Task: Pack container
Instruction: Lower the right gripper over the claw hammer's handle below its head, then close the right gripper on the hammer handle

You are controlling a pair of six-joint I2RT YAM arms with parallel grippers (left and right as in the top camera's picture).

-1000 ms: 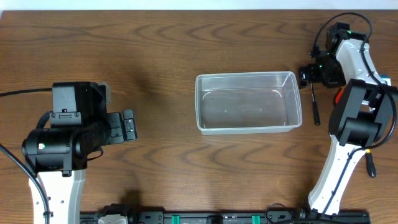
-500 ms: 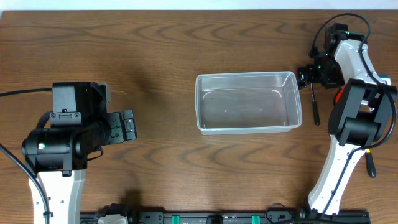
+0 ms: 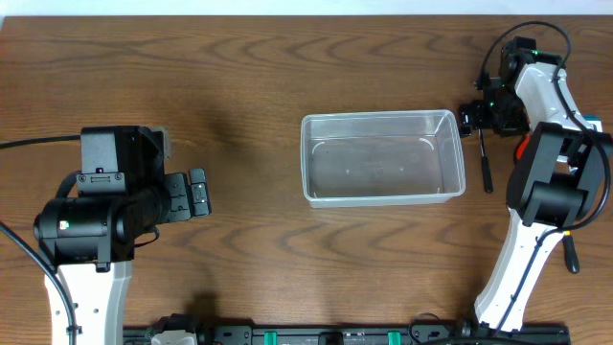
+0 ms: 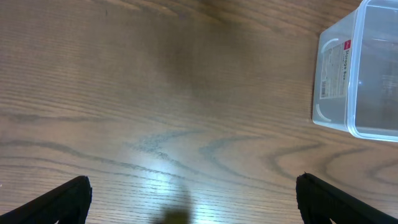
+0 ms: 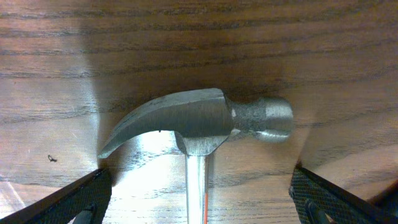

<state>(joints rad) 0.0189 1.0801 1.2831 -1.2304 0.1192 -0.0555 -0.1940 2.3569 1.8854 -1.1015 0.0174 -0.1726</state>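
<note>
Right wrist view: my right hand (image 5: 199, 200) is down, spread wide around the hammer (image 5: 198, 121); I judge this the pickup; next, clamp its neck, carry to the container (image 3: 383, 117).

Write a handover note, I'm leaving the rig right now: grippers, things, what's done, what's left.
Left gripper: open, over bare table, left of the container.
Right gripper: open, fingers either side of the hammer, not gripping it.
Container: mid-table, empty.
Hammer: flat on the table, right of the container.
Done: nothing packed.
Left: close on the hammer, lift it, set it in the container.
</note>
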